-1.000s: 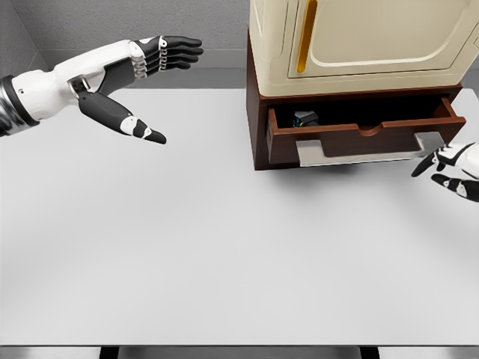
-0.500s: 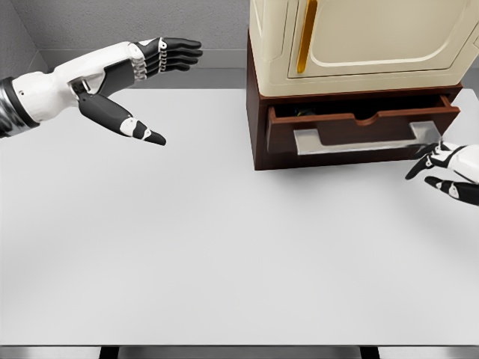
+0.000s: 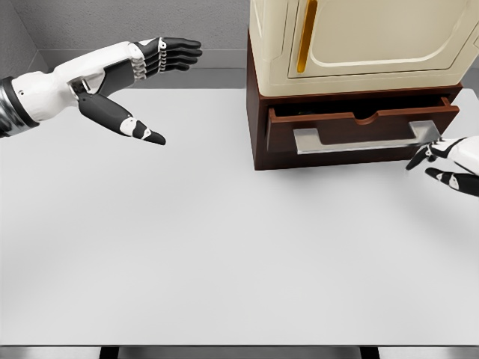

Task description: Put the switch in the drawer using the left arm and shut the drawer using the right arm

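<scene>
The brown drawer (image 3: 359, 129) with a grey handle (image 3: 363, 138) sits in the wooden base under a cream cabinet (image 3: 367, 41). It stands only slightly out, a dark slit showing above its front. The switch is hidden from view. My right hand (image 3: 441, 161) is at the right edge, fingertips against the right end of the drawer front, fingers extended and holding nothing. My left hand (image 3: 161, 71) hovers far to the left over the table, fingers spread and empty.
The white table (image 3: 224, 247) spreads in front of the cabinet. A grey wall runs behind it, and the table's front edge lies near the bottom of the view.
The drawer slid inward from well open to nearly shut, hiding the switch. My right hand moved up and forward with the drawer front. The left arm stayed still.
</scene>
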You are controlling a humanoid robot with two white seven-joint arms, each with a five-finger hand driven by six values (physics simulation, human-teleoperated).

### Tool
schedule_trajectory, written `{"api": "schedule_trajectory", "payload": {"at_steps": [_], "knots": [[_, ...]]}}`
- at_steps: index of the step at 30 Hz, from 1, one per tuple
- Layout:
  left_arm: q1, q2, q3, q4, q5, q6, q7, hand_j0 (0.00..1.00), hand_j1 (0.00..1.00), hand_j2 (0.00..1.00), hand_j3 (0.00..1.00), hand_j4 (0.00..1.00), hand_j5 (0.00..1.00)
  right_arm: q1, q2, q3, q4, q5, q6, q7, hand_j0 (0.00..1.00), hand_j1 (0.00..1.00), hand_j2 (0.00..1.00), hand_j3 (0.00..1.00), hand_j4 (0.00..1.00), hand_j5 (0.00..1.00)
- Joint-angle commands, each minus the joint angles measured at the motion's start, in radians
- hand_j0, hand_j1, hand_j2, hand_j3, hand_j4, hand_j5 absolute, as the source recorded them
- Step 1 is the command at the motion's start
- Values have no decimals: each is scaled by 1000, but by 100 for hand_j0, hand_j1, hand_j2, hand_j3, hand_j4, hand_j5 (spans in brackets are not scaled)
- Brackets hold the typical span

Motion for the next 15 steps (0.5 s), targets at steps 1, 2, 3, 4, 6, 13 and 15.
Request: {"api": "schedule_trajectory", "payload": {"at_steps": [1,2,3,4,6,13,15], "knots": [[0,1,1,0,5,0,0,100,100,100,100,100,100,-8,-2,31,30,-7,4,-3,53,53,53,53,53,53],[0,1,1,0,7,0,0,100,100,100,100,100,100,-11,-2,35,35,-6,4,-3,53,53,53,53,53,53],[0,2,1,0,5,0,0,100,100,100,100,100,100,-14,-2,35,35,-7,4,-3,53,53,53,53,53,53],[0,7,2,0,5,0,0,100,100,100,100,100,100,-15,-4,35,35,-7,4,-3,53,53,53,53,53,53],[-2,7,2,0,5,-1,0,100,100,100,100,100,100,-18,-4,35,36,-7,4,-3,53,53,53,53,53,53],[-6,10,11,0,3,2,0,100,100,100,100,100,100,-55,-2,51,45,-7,4,-3,53,53,53,53,53,53],[-6,10,11,0,-10,2,0,100,100,100,100,100,100,-64,-2,55,58,-7,4,-3,53,53,53,53,53,53]]}}
